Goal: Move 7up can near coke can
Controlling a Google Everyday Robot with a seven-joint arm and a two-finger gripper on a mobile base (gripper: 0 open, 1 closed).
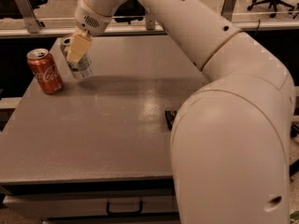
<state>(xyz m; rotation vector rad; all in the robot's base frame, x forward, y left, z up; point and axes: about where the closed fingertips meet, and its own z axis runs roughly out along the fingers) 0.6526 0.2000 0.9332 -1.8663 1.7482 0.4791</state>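
The coke can (pixel 45 71) is red with white script and stands upright near the table's far left edge. The 7up can (pixel 80 65) is pale silvery with greenish markings; it is tilted and sits just right of the coke can, a small gap between them. My gripper (pixel 76 50) is shut on the 7up can, with a cream finger (pixel 78 48) across its upper side. The can's base is a little above the table.
The grey table (pixel 107 125) has a drawer handle (pixel 124 206) below its front edge. A small dark object (pixel 170 117) lies near the right, partly hidden by my arm (pixel 224 125). A metal rail runs behind the table.
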